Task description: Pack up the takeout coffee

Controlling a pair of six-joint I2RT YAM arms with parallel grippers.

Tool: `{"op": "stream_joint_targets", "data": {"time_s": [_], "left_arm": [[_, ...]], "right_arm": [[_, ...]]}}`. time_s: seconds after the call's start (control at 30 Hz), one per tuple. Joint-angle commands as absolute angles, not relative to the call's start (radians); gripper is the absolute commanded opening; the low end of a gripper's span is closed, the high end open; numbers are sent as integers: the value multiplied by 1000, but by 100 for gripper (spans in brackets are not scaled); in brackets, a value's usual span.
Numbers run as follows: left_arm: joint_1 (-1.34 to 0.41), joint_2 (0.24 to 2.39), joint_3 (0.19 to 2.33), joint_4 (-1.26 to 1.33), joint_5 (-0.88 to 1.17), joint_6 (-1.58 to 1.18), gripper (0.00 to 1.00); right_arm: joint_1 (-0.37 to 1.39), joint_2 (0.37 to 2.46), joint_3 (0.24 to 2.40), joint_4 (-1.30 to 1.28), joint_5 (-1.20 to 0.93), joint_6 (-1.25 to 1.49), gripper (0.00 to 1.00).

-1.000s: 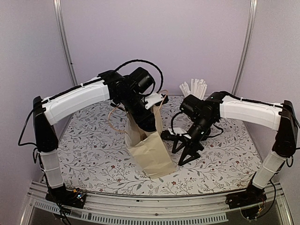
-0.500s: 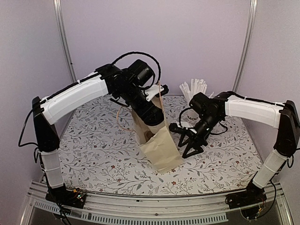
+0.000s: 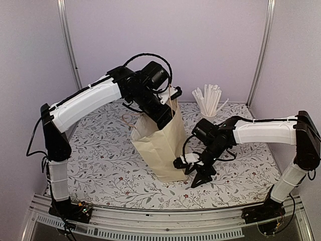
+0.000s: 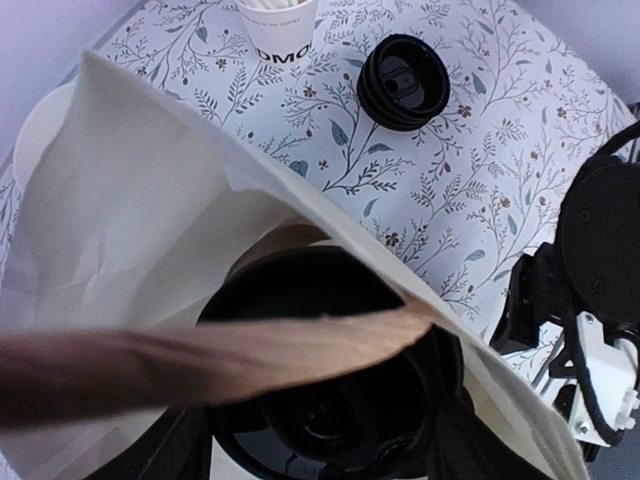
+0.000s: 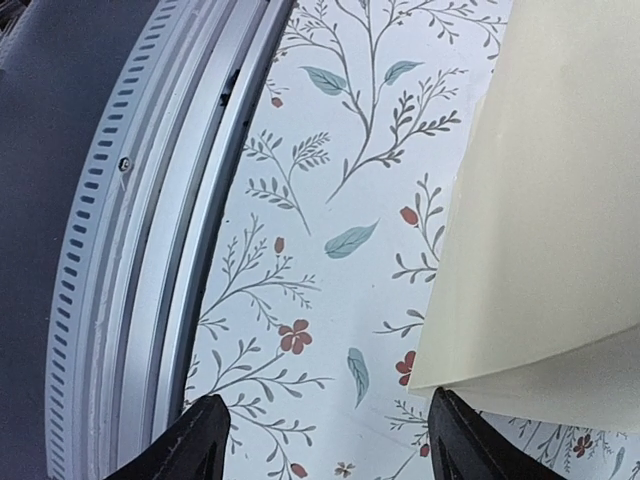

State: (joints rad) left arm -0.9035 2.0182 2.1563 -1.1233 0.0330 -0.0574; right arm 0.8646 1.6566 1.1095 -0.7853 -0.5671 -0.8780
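Observation:
A cream paper bag (image 3: pixel 161 145) stands mid-table. My left gripper (image 3: pixel 165 114) reaches into its open mouth. In the left wrist view it (image 4: pixel 320 440) is shut on a coffee cup with a black lid (image 4: pixel 320 395), inside the bag (image 4: pixel 150 200); a blurred brown handle loop (image 4: pixel 200 360) crosses in front. A stack of black cup (image 4: pixel 403 82) lids stands on the table beyond the bag; the top view hides it behind my right arm. My right gripper (image 3: pixel 193 171) is open and empty, low by the bag's near right corner (image 5: pixel 540 250), with its fingertips (image 5: pixel 205 445) over the tablecloth.
A white cup of white straws (image 3: pixel 210 103) stands at the back right and also shows in the left wrist view (image 4: pixel 278 25). The metal rail of the table's front edge (image 5: pixel 150 200) runs close by my right gripper. The floral tablecloth (image 3: pixel 95 150) covers the table.
The bag has swung from leaning to more upright and shifted left. My left gripper stays in its mouth. My right gripper has moved down to the bag's near corner.

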Motion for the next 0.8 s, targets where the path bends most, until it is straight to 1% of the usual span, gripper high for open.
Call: {"op": "stream_joint_targets", "data": {"time_s": [0.0, 0.13, 0.27, 0.37, 0.57, 0.67, 0.77], "left_arm": [[-925, 2018, 2182, -1127, 35, -93, 39], [-939, 2005, 2184, -1137, 19, -90, 39], [-940, 1991, 2194, -1144, -25, -75, 40], [-933, 1977, 2203, -1136, -41, -71, 40], [-927, 1944, 2232, -1181, -64, -75, 40], [-918, 1914, 2226, -1191, -66, -84, 40], [-908, 1893, 2215, -1192, -68, -86, 40]], "right_arm": [[866, 1683, 1116, -702, -549, -850, 71], [827, 1617, 1086, -809, -551, -883, 71], [734, 1542, 1166, -925, -597, -915, 72], [713, 1525, 1213, -937, -606, -902, 74], [707, 1532, 1225, -923, -649, -864, 74], [706, 1518, 1316, -975, -672, -853, 75], [708, 1512, 1488, -1071, -710, -838, 76]]}}
